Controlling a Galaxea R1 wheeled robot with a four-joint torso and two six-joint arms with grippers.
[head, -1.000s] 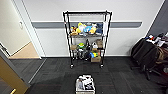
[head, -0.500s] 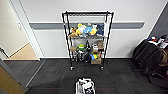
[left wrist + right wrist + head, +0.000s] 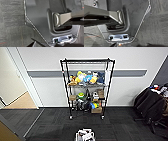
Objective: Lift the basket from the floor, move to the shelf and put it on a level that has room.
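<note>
At the far left a doorway (image 3: 17, 97) opened onto a pale wood floor, and a grey band (image 3: 45, 73) ran along the white wall towards the middle. The shelf (image 3: 87, 88) stood on its casters against that wall, centred ahead of the robot. Its highest level (image 3: 87, 61) was a flat black wire grid, the tier beneath it carried colourful plush toys (image 3: 86, 77), and the lower tiers held small items and a brown cardboard box (image 3: 96, 109). The basket (image 3: 85, 135) sat on the dark carpet (image 3: 50, 127), well apart from the front of the shelf and close before the robot, midway between the rack's two front posts. To the right, a chair draped with a dark coat (image 3: 150, 105) stood near the wall. Both wrist cameras looked down past the robot's own dark plate onto the carpet. I could not tell whether the left gripper's jaws or the right gripper's jaws were open or closed, nor whether they had hold of anything, so the basket's place relative to either pair could not be told.
</note>
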